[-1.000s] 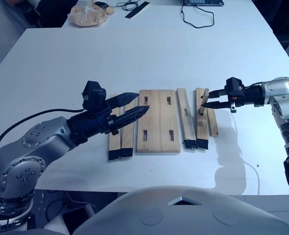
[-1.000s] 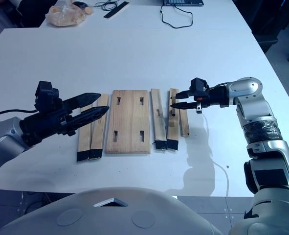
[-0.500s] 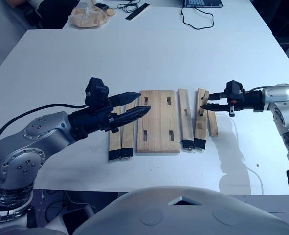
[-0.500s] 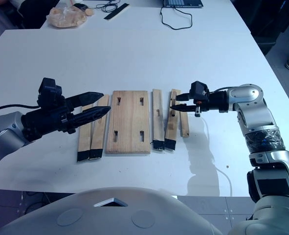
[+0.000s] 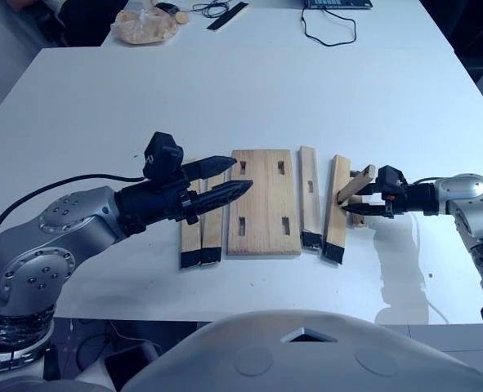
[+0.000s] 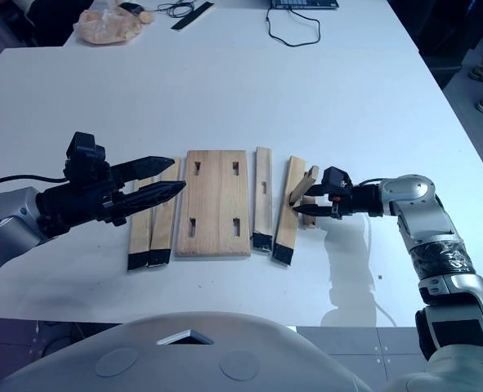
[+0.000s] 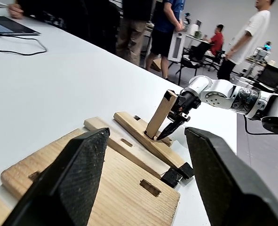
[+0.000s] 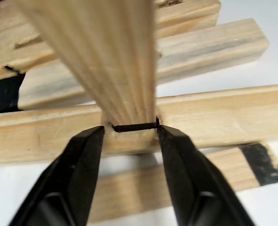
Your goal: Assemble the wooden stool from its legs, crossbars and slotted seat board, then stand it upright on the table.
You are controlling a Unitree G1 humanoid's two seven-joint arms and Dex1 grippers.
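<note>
White desk (image 5: 249, 98). Far edge: crumpled clear bag of tan food (image 5: 145, 24), flat black bar (image 5: 229, 15), laptop (image 5: 339, 3) trailing black cable (image 5: 329, 34).

Both head eyes look forward and down, sharing the same table (image 5: 249, 98); the left wrist camera sits behind the left claw (image 7: 147, 136), looking out between its fingers (image 7: 73, 179) at the right claw (image 7: 169, 128) far ahead; the right wrist camera peers close at the crossbar (image 8: 106, 61) between its claw's fingertips (image 8: 82, 155).
</note>
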